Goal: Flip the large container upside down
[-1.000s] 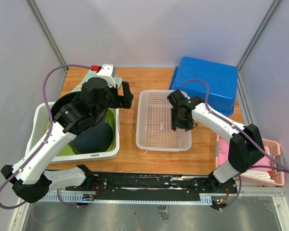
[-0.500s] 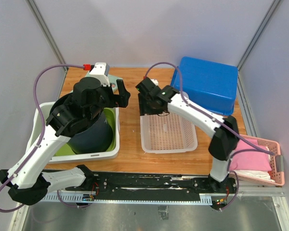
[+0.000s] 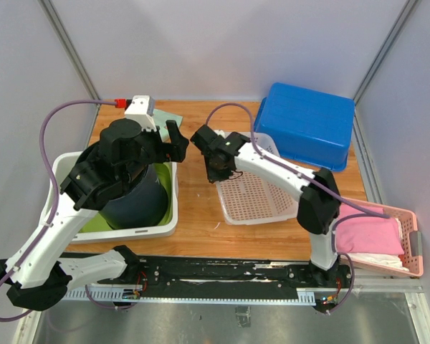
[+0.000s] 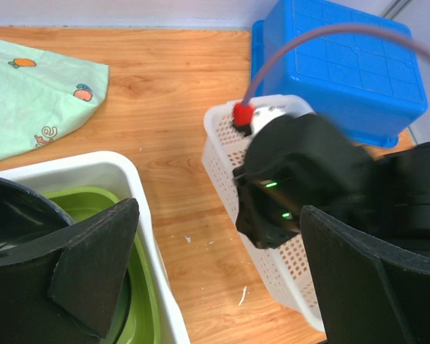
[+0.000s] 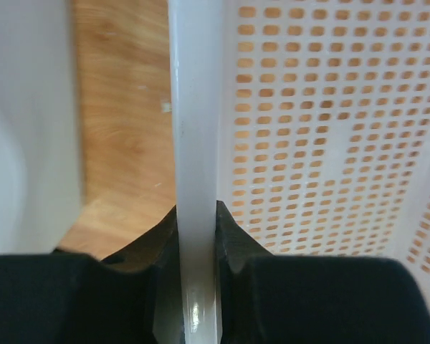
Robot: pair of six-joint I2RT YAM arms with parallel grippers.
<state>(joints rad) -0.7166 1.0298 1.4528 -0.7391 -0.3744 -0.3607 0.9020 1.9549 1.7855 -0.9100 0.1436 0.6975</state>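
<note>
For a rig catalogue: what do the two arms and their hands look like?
The left arm and right arm are white tubes with bulky black joints. A mauve cable loops off each, ending in a red plug. The left hand and right hand are black, with blocky fingers.

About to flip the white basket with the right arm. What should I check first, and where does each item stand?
1. Jaws of the right gripper pinch the rim of the basket: ok.
2. Nothing loose in the basket: ok for the visible part.
3. The left gripper is open and holds nothing: ok.
4. Swing room on the left: not ok, the left gripper hangs close beside the gripped edge.
5. Gap between the basket and the blue bin: not ok, there is little or none.
</note>
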